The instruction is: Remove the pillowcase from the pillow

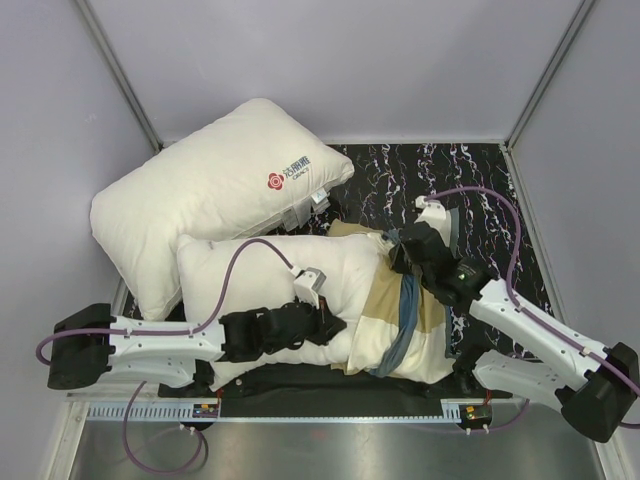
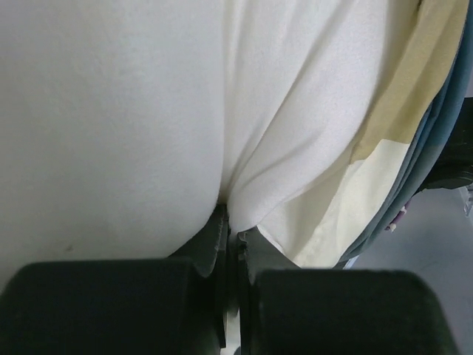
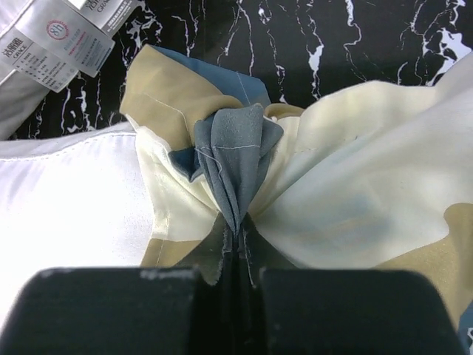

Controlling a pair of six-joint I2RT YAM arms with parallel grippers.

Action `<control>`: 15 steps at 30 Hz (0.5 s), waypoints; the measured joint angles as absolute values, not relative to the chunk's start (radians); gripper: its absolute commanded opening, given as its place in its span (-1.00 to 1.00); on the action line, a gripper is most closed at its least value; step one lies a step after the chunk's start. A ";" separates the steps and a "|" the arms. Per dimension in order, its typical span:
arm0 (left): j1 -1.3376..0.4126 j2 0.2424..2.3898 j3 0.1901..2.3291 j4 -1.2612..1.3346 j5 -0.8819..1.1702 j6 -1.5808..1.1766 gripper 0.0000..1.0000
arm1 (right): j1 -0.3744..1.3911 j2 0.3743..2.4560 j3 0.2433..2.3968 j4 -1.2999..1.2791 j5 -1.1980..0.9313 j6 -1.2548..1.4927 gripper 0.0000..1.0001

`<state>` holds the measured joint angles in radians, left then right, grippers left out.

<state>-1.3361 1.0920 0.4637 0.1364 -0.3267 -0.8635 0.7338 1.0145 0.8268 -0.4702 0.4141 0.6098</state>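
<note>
The plain off-white pillow (image 1: 262,290) lies across the near middle of the table, its right end still inside the checked teal, tan and cream pillowcase (image 1: 425,330). My left gripper (image 1: 335,325) is shut on a fold of the pillow (image 2: 111,118) near the pillowcase opening (image 2: 384,170). My right gripper (image 1: 400,250) is shut on a bunched teal pleat of the pillowcase (image 3: 236,155) at its far edge. In the right wrist view the pillow (image 3: 66,200) shows at the left.
A second white pillow with a red logo (image 1: 215,185) lies at the back left, its labels (image 3: 66,37) near the pillowcase. The black marbled mat (image 1: 420,170) is bare at the back right. Grey walls (image 1: 590,180) enclose the table.
</note>
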 measured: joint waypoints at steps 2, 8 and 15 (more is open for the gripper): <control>-1.338 1.085 0.472 0.115 -0.333 -0.867 -1.00 | 0.731 1.018 0.841 -0.492 0.421 0.607 -1.00; -1.343 0.968 0.485 -0.021 -0.379 -0.894 -1.00 | 0.648 1.040 0.912 -0.546 0.391 0.549 -1.00; -1.343 0.710 0.484 -0.216 -0.439 -0.941 -1.00 | 0.474 1.066 0.971 -0.598 0.276 0.466 -1.00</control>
